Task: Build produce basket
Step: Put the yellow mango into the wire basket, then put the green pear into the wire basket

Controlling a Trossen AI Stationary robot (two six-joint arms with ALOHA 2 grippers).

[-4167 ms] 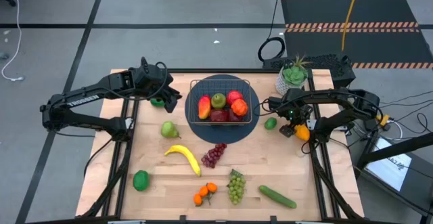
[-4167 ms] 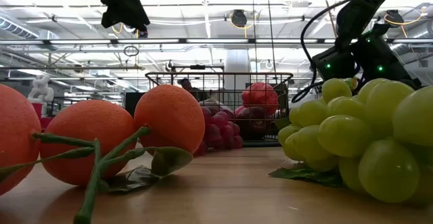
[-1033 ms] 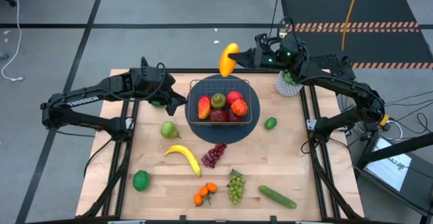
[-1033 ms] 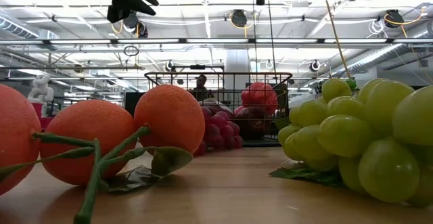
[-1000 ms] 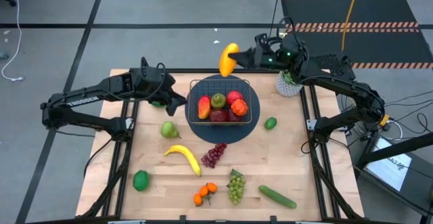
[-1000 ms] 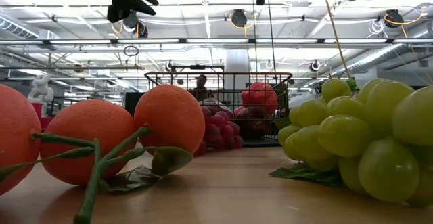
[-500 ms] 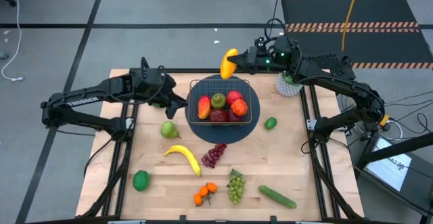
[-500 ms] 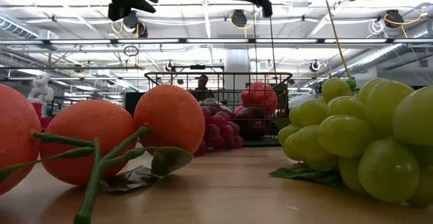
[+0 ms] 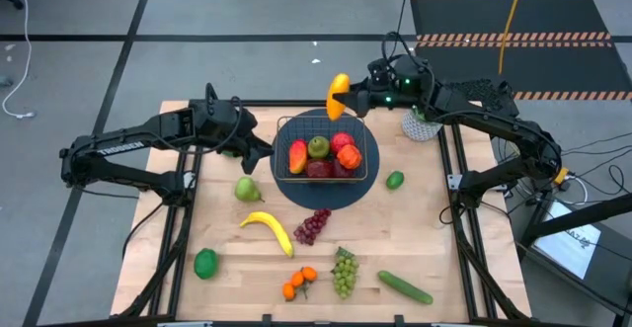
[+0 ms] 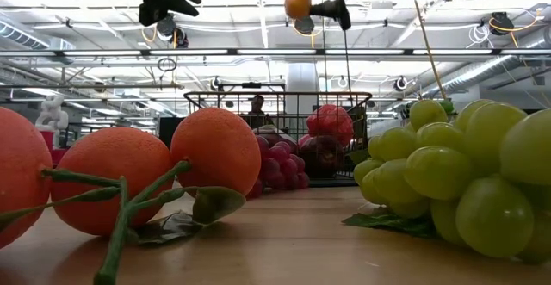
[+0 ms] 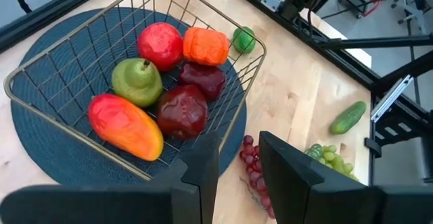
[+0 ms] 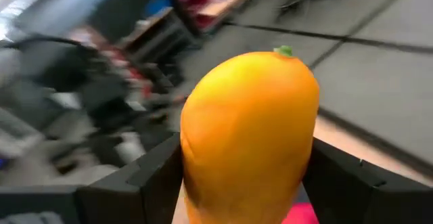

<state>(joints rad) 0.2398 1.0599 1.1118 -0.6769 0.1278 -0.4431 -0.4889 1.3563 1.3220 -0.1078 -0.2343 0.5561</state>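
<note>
The wire basket stands on a round dark mat at the table's far middle. It holds a red-yellow mango, a green pear, red apples and an orange-red pepper. My right gripper is shut on a yellow-orange fruit with a green stem tip, high above the basket's far edge; the fruit also shows in the low view. My left gripper hovers open and empty at the basket's left side, above the table. My right gripper pinches the yellow-orange fruit by its two sides between its two fingers. The fingers come about level from the table's right side. The fruit's stem end points away from the wrist. The fruit is lifted clear of basket and table.
A potted plant stands at the far right. Loose on the table: a lime, pear, banana, purple grapes, another lime, oranges, green grapes, cucumber.
My right gripper has carried the yellow-orange fruit up and toward the table's far edge, toward the basket; in the low view the fruit has come into the picture from above. It stays shut on the fruit.
</note>
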